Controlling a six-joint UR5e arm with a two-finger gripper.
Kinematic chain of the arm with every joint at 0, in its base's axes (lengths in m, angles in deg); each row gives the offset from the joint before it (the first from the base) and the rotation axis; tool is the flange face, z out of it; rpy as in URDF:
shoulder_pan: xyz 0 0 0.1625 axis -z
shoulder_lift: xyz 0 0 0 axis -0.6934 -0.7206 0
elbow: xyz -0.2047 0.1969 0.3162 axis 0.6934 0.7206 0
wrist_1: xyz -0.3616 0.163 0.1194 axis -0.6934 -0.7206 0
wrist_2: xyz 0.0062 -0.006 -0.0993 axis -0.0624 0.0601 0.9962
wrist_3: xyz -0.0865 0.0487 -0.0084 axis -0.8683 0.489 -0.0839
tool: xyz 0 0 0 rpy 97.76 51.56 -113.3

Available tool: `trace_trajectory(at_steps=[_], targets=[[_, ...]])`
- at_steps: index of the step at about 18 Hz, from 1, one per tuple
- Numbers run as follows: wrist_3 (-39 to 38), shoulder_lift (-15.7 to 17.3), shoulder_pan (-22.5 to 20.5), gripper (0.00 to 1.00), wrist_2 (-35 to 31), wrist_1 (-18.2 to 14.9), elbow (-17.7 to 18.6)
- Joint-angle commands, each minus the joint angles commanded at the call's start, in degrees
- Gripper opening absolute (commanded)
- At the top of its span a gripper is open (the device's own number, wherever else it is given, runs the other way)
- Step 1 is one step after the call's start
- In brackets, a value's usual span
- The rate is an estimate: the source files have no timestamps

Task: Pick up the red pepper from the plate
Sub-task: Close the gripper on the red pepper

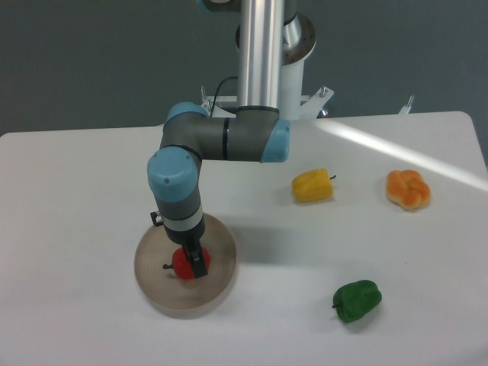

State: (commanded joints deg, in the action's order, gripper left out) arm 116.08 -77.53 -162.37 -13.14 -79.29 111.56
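The red pepper lies on the beige plate at the front left of the table, its dark stem pointing left. My gripper has come down and to the left onto it. One dark finger stands in front of the pepper's right half. The other finger is hidden behind the pepper and the wrist. The pepper still rests on the plate. Whether the fingers press on it does not show.
A yellow pepper lies right of centre, and an orange fruit-like toy sits at the far right. A green pepper lies at the front right. The arm's elbow reaches over the table's middle.
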Motion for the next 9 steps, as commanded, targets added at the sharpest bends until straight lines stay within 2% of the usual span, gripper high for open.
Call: trace_trajectory(at_steps=[9], targets=[[-0.1,-1.3,0.1,1.00,-0.2,1.3,0.0]])
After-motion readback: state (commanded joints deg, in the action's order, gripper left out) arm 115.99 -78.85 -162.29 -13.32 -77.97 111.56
